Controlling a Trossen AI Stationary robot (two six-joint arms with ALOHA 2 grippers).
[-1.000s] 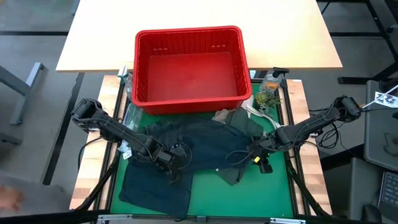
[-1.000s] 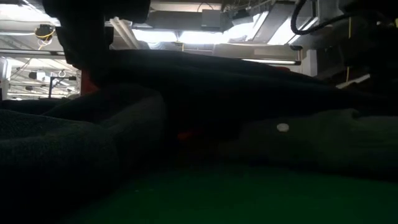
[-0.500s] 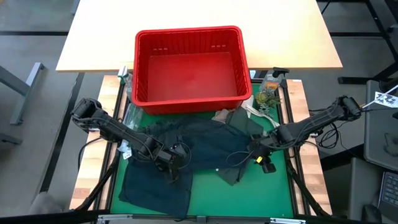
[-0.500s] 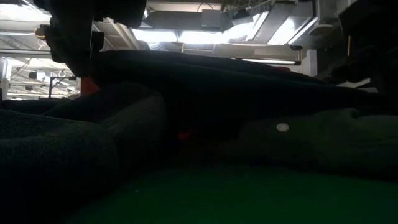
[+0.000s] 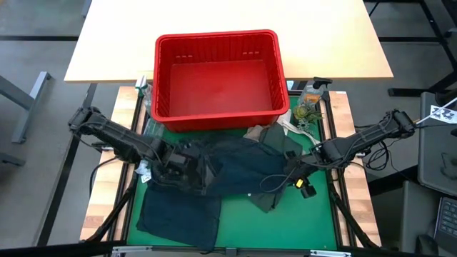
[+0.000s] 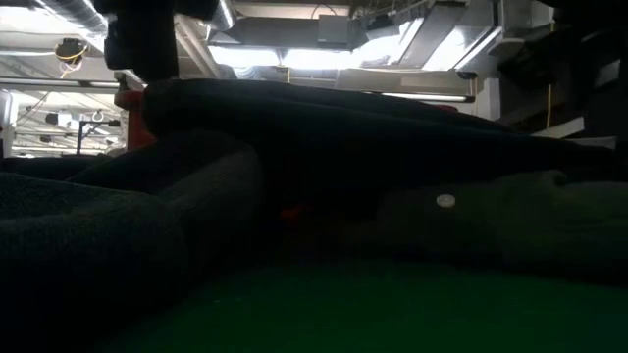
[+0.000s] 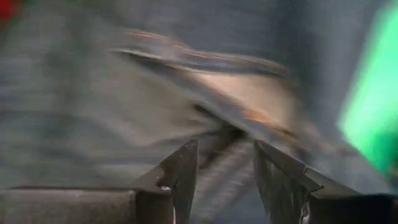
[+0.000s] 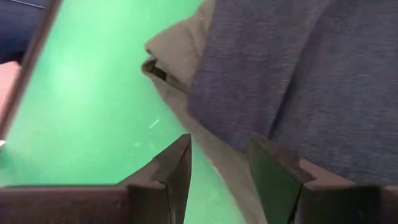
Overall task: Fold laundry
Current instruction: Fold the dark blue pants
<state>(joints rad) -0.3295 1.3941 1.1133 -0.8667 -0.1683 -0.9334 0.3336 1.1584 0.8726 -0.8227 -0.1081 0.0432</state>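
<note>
The dark blue jeans (image 5: 214,182) lie spread over the green mat (image 5: 285,225) in the middle of the desk, one leg running down toward the mat's near left corner. An olive-green shirt (image 5: 275,146) is tucked partly under them on the right side, with a bit of tan cloth (image 5: 255,131) showing just below the red basket (image 5: 218,75), which stands empty at the far edge of the mat. A clear spray bottle (image 5: 312,93) sits near the mat's far right corner, beside the basket.

The left gripper (image 5: 187,165) is down over the jeans near their waistband end, on the left half of the mat. In its wrist view the two fingers (image 7: 180,174) stand apart with blurred denim showing between them, and nothing is pinched.

The right gripper (image 5: 291,173) is low at the right edge of the pile. Its fingers (image 8: 174,171) are parted over the spot where the jeans (image 8: 298,81) overlap the olive shirt (image 8: 177,53); cloth lies under the gap, but neither finger grips it.
</note>
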